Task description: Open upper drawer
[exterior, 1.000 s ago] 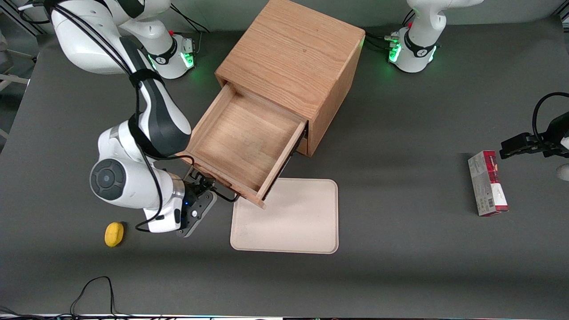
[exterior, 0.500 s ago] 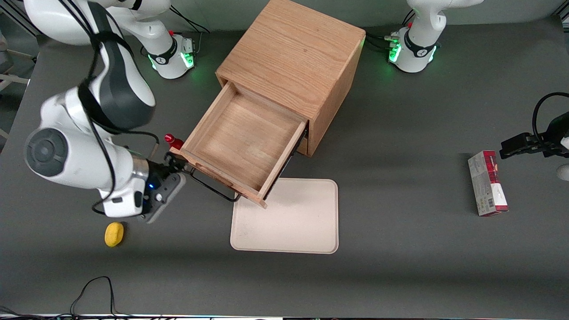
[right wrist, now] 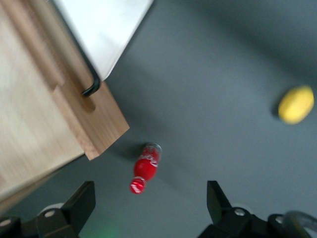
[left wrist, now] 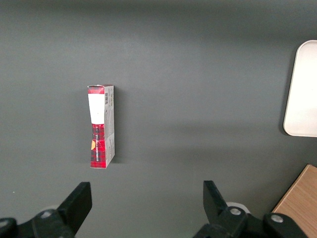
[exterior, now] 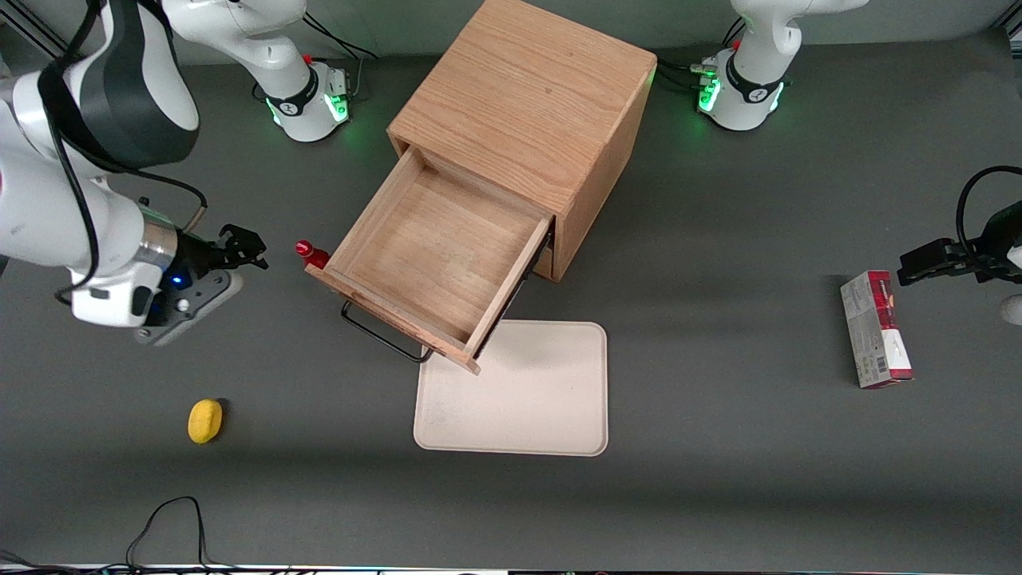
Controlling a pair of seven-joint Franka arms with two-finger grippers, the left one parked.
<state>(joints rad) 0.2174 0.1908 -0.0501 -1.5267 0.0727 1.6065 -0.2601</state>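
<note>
The upper drawer [exterior: 435, 255] of the oak cabinet [exterior: 527, 104] stands pulled far out, showing its plain wooden box. Its black wire handle [exterior: 383, 337] hangs free on the drawer front. My right gripper [exterior: 243, 247] is open and empty above the table, apart from the drawer, toward the working arm's end. In the right wrist view the gripper [right wrist: 151, 208] has both fingers spread wide, with the drawer's front corner [right wrist: 106, 131] and the handle end [right wrist: 91, 88] in sight. The lower drawer is hidden under the upper one.
A small red bottle [exterior: 311, 254] stands on the table beside the drawer's corner, between it and my gripper; it also shows in the right wrist view [right wrist: 144, 167]. A lemon [exterior: 204, 421], a beige tray [exterior: 519, 391] and a red box [exterior: 874, 329] lie on the table.
My gripper has come off the drawer handle and drawn away toward the working arm's end. The drawer has stayed pulled out. The red bottle has come into view.
</note>
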